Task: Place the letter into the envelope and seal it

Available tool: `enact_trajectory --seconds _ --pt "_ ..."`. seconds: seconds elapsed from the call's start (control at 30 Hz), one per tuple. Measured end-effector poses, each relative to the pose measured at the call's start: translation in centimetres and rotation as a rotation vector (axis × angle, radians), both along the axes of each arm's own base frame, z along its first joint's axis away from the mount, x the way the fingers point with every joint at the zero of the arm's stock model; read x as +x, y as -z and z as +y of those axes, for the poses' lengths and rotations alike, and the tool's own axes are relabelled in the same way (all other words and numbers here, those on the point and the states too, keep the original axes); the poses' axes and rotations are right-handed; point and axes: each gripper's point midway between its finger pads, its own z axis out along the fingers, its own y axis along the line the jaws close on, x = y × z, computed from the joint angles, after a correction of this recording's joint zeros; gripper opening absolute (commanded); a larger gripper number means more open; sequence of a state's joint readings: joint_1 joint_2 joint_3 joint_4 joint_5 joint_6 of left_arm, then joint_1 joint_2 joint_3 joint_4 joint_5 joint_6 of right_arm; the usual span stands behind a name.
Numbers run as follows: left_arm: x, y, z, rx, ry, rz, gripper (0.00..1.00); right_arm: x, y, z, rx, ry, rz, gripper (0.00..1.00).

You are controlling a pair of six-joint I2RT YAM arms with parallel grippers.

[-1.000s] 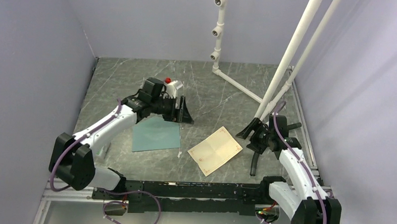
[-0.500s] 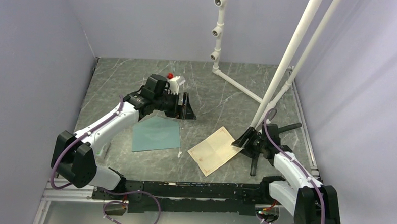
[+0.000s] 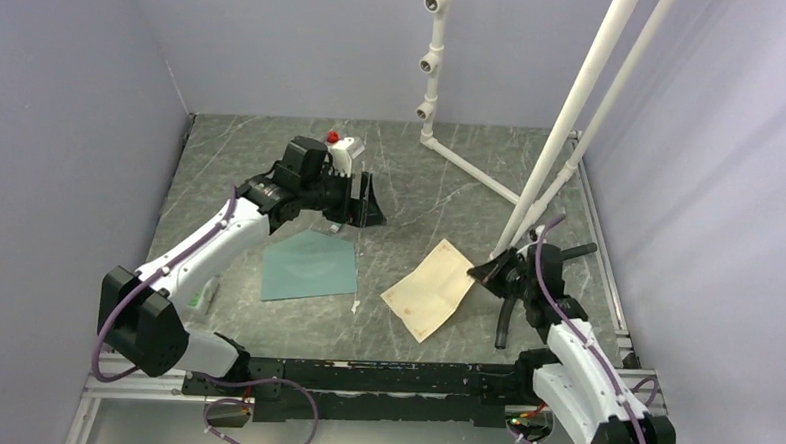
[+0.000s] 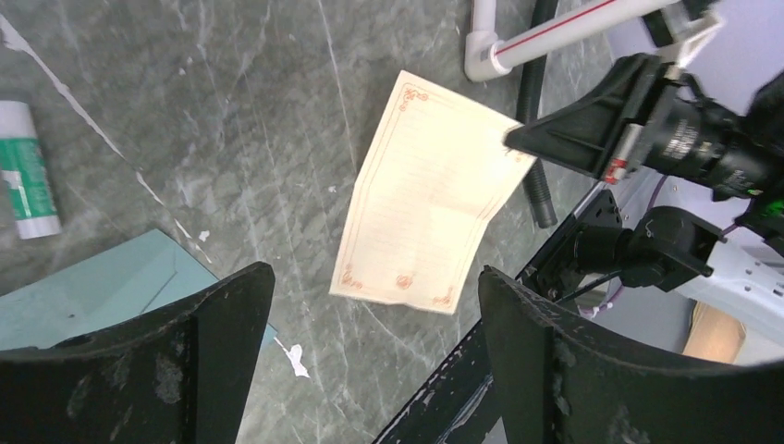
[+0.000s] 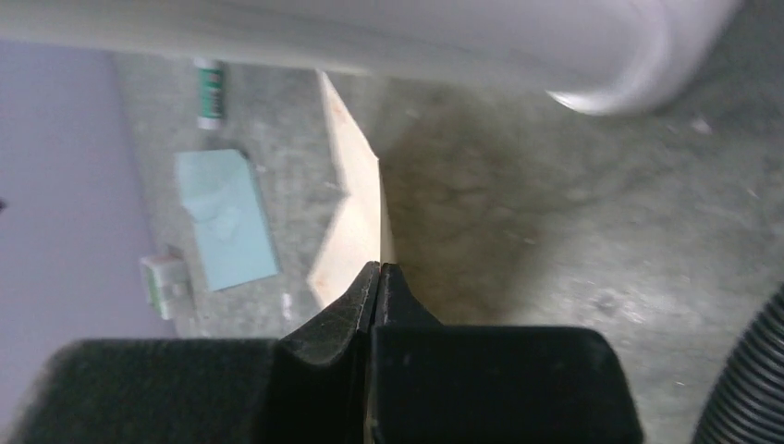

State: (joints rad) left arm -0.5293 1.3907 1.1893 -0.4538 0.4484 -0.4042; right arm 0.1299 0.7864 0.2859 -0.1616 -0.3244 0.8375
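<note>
Right tool (image 3: 479, 273) pinches one letter (image 3: 428, 290).

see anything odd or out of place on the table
The letter bows upward, its right-hand edge pinched in the shut right gripper. A small white scrap lies on the table by the envelope's near corner. Nothing looks spilled or torn.

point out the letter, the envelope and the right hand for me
letter (image 3: 428, 289): top view, middle of the cream sheet.
envelope (image 3: 309, 266): top view, middle of the teal body.
right hand (image 5: 379, 273): right wrist view, where its shut fingertips meet on the letter's edge.
</note>
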Motion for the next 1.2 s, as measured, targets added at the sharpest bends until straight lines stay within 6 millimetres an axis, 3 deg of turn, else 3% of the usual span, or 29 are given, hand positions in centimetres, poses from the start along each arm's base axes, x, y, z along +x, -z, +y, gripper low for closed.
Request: enact_trajectory --seconds 0.1,0.27,0.47,0.57,0.7,0.8,1.07,1.2 --pt "0.3 -1.8 0.2 -0.006 -0.018 -0.036 0.9 1.0 -4.6 0.4 0.014 -0.024 -0.11 0.0" --pt "1.5 -6.6 0.3 -0.036 -0.052 -0.129 0.92 2.2 -16.6 1.6 0.039 -0.112 -0.387 0.0" --pt "1.9 -12.6 0.1 -0.097 -0.053 -0.246 0.93 1.2 -29.8 3.5 0.048 -0.288 -0.664 0.0" --pt "1.7 -15.2 0.1 -0.127 -0.037 -0.298 0.93 0.4 -34.8 4.3 0.033 -0.378 -0.784 0.0" --pt "1.1 -18.3 -0.2 -0.184 0.001 -0.351 0.93 -0.4 -39.4 5.2 0.024 -0.478 -0.904 0.0" --pt "0.4 -19.9 -0.6 -0.231 0.049 -0.377 0.93 -0.8 -41.8 5.8 0.029 -0.539 -0.967 0.0" --pt "-2.2 -21.9 -2.7 -0.371 0.273 -0.43 0.8 -1.9 -45.0 7.1 0.084 -0.668 -1.05 0.0" --pt "-3.7 -21.9 -3.5 -0.439 0.386 -0.423 0.64 -2.9 -45.8 7.3 0.102 -0.704 -1.073 0.0"
